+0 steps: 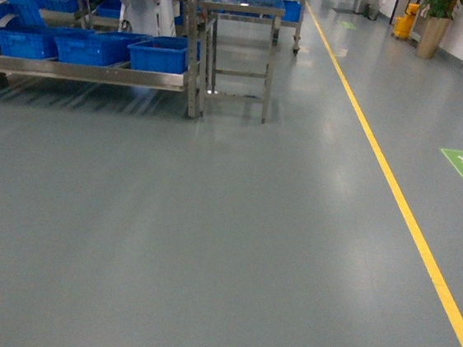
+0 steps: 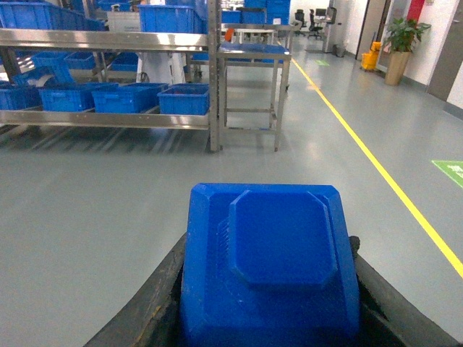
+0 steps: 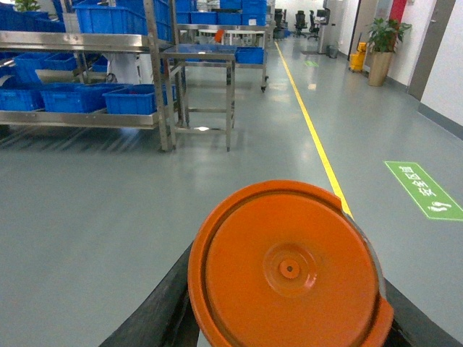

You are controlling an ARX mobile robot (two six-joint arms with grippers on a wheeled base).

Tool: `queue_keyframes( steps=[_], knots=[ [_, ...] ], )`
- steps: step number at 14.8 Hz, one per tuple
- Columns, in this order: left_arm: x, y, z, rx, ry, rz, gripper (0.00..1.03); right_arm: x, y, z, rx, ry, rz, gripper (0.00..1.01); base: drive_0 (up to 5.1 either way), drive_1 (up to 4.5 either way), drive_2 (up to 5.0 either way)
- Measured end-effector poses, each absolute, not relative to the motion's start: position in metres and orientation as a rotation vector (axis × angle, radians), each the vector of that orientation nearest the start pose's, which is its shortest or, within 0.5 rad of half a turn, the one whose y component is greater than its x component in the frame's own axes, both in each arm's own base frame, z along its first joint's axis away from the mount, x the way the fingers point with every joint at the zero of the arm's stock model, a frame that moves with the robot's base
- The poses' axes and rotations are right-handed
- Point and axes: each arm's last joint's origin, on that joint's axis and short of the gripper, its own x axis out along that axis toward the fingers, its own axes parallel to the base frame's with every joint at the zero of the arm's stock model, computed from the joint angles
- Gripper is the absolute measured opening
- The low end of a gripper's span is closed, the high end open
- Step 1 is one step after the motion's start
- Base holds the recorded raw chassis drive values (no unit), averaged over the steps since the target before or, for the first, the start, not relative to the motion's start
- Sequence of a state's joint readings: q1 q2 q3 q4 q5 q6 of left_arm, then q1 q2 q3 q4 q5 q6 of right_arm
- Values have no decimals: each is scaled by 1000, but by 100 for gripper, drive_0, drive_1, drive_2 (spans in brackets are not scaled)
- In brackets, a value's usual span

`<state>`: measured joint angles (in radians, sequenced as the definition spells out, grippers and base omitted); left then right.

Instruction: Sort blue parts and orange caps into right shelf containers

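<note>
The left gripper (image 2: 268, 318) is closed on a hard, vivid blue part (image 2: 269, 260) by its sides, the right gripper (image 3: 289, 325) squeezes a smooth orange cap (image 3: 288, 267), slippery, at its rim, and the blue crates (image 1: 157, 54) sit far off along the steel shelf's (image 1: 85, 72) front edge.

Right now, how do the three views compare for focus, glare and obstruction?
Head view: soft, slightly hazy, with pale glare on the floor below the shelf. Left wrist view: sharper, the blue part blocking the lower frame. Right wrist view: clear, the orange cap filling the bottom.

Glossy orange plastic cap (image 3: 289, 267), smooth blue plastic part (image 2: 271, 264), brushed-metal shelf (image 1: 85, 72), sheeny floor (image 1: 207, 246).
</note>
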<state>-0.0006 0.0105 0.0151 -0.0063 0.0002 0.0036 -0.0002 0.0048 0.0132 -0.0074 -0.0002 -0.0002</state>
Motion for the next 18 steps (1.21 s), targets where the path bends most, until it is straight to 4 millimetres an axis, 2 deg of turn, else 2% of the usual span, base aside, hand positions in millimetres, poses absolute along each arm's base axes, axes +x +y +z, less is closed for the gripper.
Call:
queue_keyframes(
  steps=[18],
  knots=[
    [97,0,167,4,2,0,44,97,0,167,0,-2,0,45,-6,418,-431]
  ],
)
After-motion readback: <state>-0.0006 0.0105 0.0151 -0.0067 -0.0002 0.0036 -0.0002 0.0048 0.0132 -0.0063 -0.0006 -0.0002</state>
